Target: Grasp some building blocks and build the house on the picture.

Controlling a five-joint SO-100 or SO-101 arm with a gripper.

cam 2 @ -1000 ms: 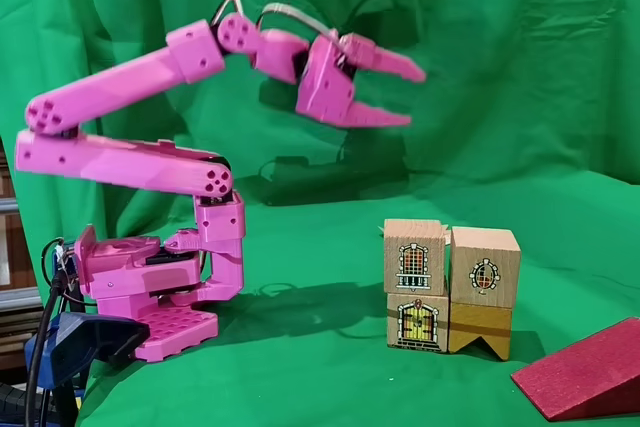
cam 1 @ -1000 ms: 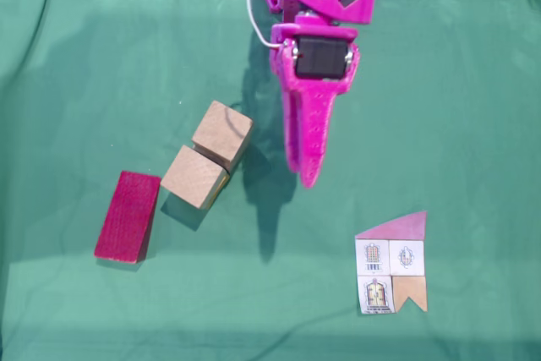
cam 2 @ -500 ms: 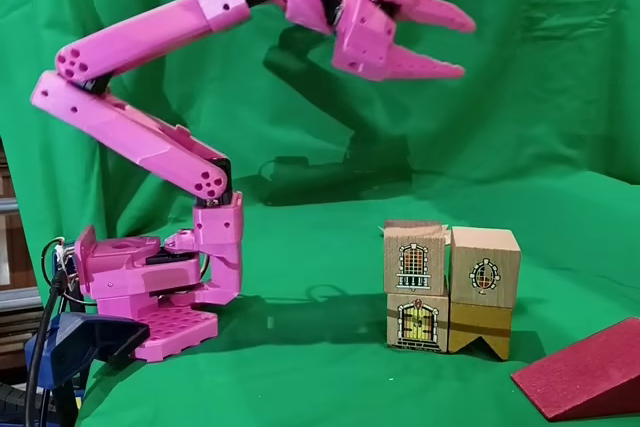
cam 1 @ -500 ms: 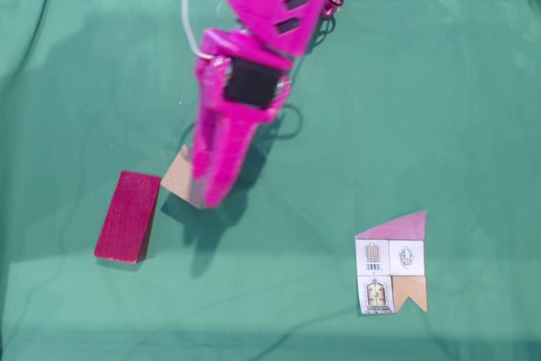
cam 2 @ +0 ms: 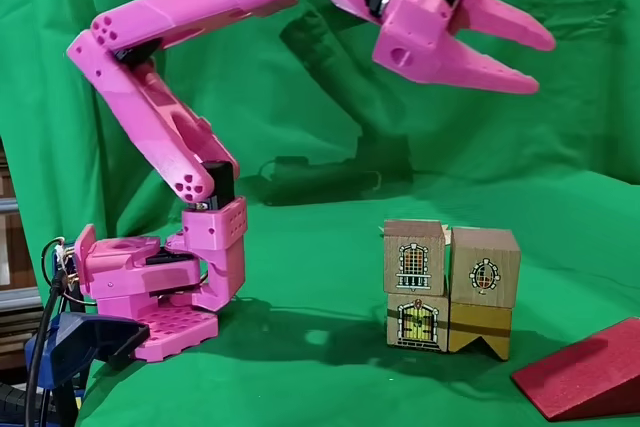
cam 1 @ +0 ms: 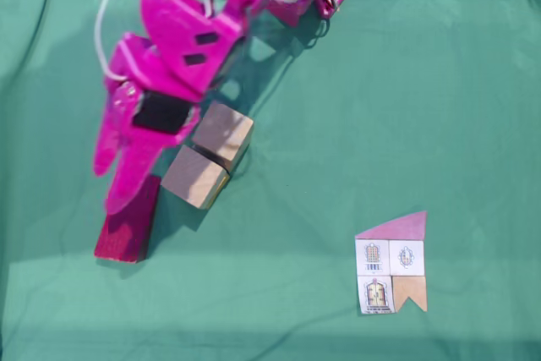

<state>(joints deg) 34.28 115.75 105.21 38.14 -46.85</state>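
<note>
The gripper point(cam 2: 540, 62) hangs high above the green cloth point(cam 1: 439, 82), fingers narrowly parted and holding nothing. Two cubes point(cam 1: 207, 158) touch near the cloth's left side, the red block point(cam 1: 127, 230) just beside them. The house card point(cam 1: 391, 264) lies toward the bottom right corner.

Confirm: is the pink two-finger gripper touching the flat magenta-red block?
Apart. The side-on fixed view shows the gripper high in the air, open, well above the magenta-red block lying on the green cloth.

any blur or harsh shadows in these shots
In the fixed view from above, the gripper looks slightly soft and the cubes cast short dark shadows; in the fixed side view, everything is sharp and the arm throws a big shadow on the green backdrop.
</note>
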